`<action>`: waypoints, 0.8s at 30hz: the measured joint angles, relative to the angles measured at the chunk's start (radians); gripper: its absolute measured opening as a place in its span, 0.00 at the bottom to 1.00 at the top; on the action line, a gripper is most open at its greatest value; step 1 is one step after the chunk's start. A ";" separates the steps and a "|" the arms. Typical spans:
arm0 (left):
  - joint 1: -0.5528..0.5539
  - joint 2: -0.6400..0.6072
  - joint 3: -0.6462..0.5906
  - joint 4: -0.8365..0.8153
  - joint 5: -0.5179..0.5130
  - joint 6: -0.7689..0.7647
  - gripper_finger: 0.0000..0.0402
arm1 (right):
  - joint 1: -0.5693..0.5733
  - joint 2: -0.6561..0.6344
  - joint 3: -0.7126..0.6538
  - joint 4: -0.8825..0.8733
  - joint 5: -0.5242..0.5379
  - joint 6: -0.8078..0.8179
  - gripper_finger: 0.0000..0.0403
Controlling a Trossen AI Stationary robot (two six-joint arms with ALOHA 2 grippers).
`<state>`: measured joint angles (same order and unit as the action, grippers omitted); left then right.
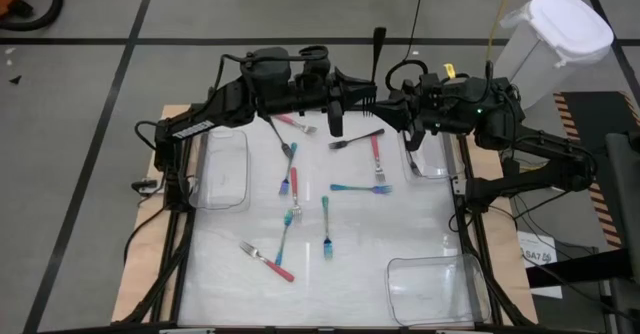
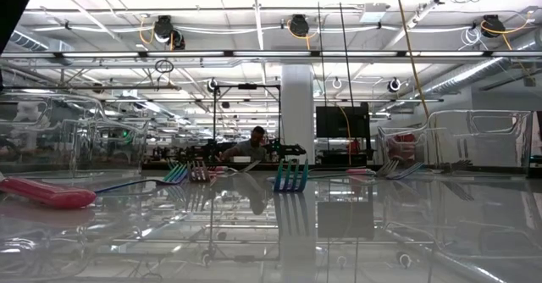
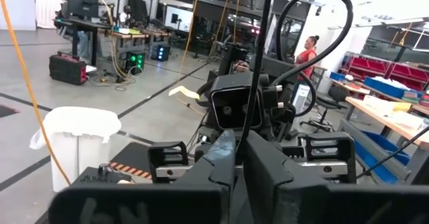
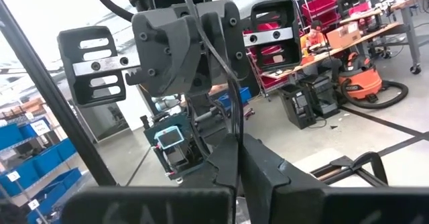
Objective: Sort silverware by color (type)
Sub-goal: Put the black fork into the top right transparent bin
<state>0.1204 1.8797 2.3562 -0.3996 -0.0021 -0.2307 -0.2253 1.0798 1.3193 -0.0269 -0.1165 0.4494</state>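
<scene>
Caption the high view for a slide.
Both arms meet at the table's far edge; forks lie scattered between three clear bins, all but one unsorted.

I see the left end effector (image 1: 337, 114) and right end effector (image 1: 392, 109) nose to nose, each hiding the counter beneath. A slim black fork (image 1: 379, 49) rises between them, its gripped end hidden.

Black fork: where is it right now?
High view: the black fork is held upright in the air, between the two end effectors, its handle tip pointing up.
</scene>
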 joint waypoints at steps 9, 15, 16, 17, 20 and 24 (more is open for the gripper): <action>0.001 -0.001 0.000 -0.033 -0.002 -0.002 0.01 | 0.001 0.000 -0.002 -0.004 0.000 0.014 0.08; -0.002 -0.001 0.000 -0.093 0.011 -0.022 0.00 | 0.000 0.000 -0.002 -0.005 0.012 0.065 0.23; 0.000 -0.001 0.000 -0.104 0.011 -0.022 0.00 | 0.000 -0.001 -0.002 -0.011 0.013 0.076 0.26; 0.003 -0.001 0.000 -0.115 0.010 -0.022 0.00 | -0.001 -0.001 -0.002 -0.020 0.014 0.085 0.28; 0.003 -0.001 0.000 -0.153 0.009 -0.023 0.00 | -0.002 -0.010 -0.002 -0.049 0.020 0.113 0.36; 0.001 -0.001 0.000 -0.218 0.011 -0.023 0.00 | -0.001 -0.028 -0.002 -0.098 0.016 0.155 0.43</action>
<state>0.1215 1.8790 2.3558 -0.6181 0.0086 -0.2539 -0.2260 1.0516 1.3178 -0.1249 -0.1007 0.6047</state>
